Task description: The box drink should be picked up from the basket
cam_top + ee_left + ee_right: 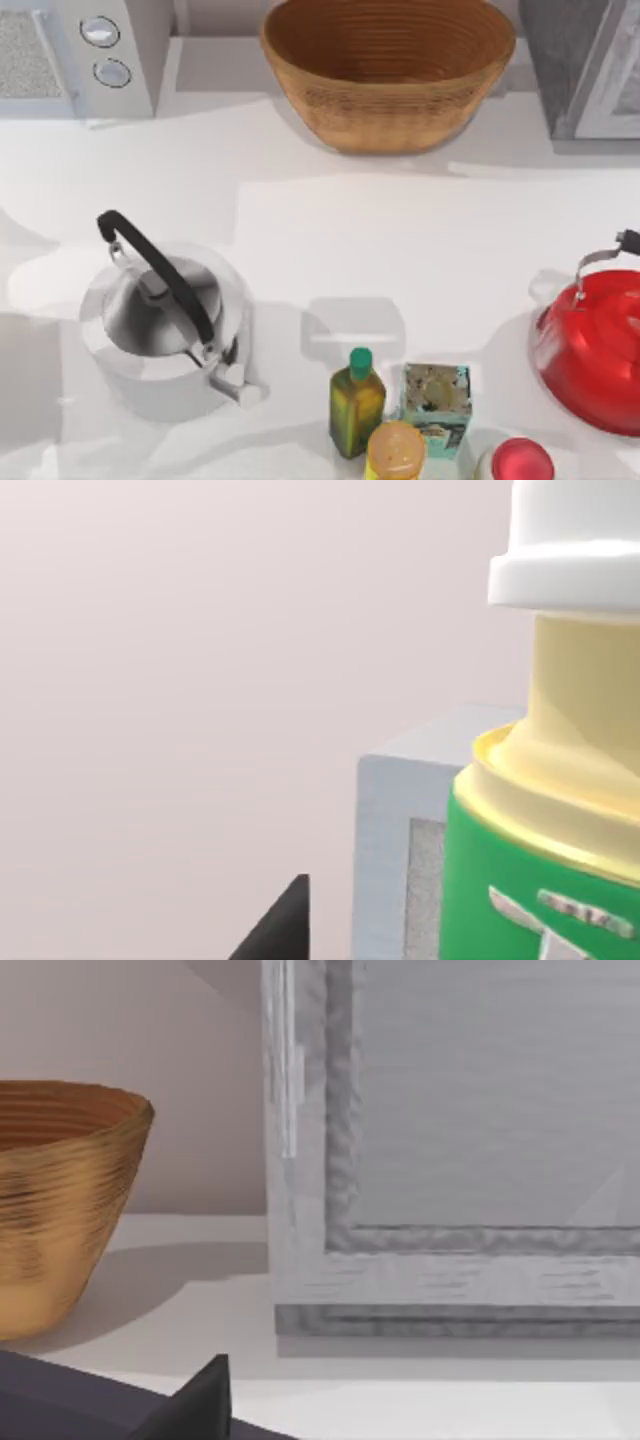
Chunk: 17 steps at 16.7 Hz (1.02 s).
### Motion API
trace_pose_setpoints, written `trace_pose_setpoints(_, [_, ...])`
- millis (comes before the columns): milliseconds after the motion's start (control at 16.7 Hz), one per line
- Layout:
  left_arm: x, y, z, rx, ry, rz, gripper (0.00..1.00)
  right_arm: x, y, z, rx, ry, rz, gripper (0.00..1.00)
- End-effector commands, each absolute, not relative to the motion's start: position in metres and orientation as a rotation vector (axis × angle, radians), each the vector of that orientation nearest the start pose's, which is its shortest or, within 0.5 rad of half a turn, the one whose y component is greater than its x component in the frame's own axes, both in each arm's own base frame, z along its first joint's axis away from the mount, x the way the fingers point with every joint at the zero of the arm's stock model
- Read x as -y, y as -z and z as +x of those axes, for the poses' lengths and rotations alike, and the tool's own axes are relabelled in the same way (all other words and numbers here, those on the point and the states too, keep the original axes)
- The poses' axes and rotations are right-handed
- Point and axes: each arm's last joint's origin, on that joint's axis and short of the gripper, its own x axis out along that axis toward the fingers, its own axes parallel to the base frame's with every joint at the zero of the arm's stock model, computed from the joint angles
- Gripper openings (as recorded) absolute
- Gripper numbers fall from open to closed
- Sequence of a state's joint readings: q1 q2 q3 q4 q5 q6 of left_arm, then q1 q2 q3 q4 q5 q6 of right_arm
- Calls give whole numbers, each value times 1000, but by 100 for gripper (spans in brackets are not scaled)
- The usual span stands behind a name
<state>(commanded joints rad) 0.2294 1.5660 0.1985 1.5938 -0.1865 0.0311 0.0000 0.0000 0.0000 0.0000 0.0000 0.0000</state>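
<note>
- Left gripper (pixel 285 925): a dark tip is all we see; we cannot tell whether it is wide or narrow. Close before it stands a green-labelled bottle (pixel 540 880) with a white cap, and a grey box (pixel 400 850) behind that.
- Right gripper (pixel 205 1395): again we cannot tell its state. It faces a grey appliance (pixel 450 1160), with the basket (pixel 60 1210) beside that.
- From above, the basket (pixel 390 110) sits upright at 12 o'clock on the table.
- We cannot tell where the box drink lies.
- A steel kettle (pixel 165 310) stands at 8 o'clock, a red kettle (pixel 595 350) at 4 o'clock, and a teal carton (pixel 435 400) just beside a green-capped bottle (pixel 356 400) at 6 o'clock.
</note>
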Motion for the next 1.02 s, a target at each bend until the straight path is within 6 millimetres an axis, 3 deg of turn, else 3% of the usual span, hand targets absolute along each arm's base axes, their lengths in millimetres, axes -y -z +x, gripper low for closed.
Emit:
trace_pose_setpoints(300, [-64, -134, 231, 203, -434, 20, 0, 1, -160, 106, 0, 0, 0, 100])
trace_pose_setpoints(660, [-65, -130, 233, 209, -427, 22, 0, 1, -160, 106, 0, 0, 0, 100])
trace_pose_setpoints(1020, [-65, -130, 233, 209, -427, 22, 45, 1, -160, 106, 0, 0, 0, 100])
